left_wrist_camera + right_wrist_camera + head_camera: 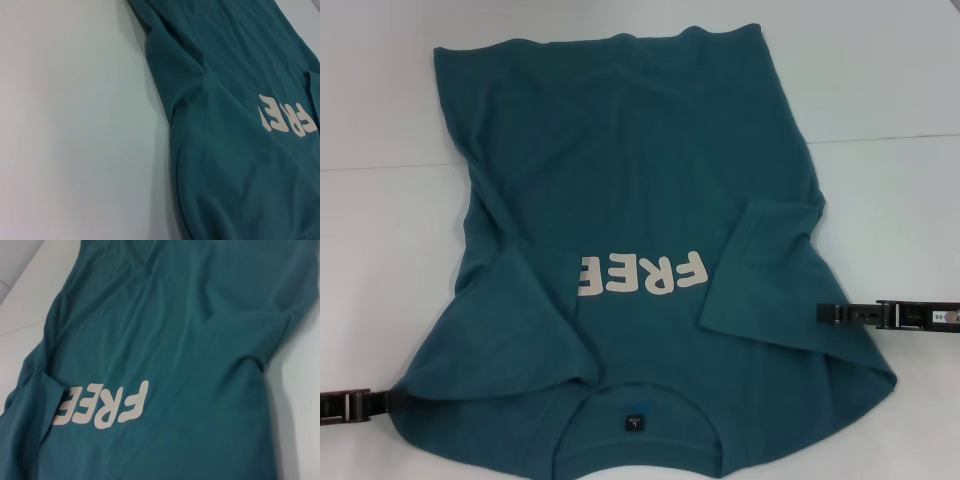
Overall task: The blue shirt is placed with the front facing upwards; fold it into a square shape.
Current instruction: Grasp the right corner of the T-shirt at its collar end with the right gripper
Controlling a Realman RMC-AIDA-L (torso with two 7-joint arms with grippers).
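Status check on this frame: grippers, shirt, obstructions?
Left gripper low by the near-left shoulder, right gripper beside the right sleeve. Blue shirt front up, both sleeves folded in. Nothing in the way.

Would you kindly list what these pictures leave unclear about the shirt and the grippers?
- Blue shirt: its back is hidden underneath.
- Lettering: a folded sleeve covers its end.
- Left gripper and right gripper: frame edges cut them.
- Neck label: print too small.

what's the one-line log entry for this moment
shirt: front up, both sleeves folded in | left gripper: beside near left edge | right gripper: beside right edge | stage: square not yet formed
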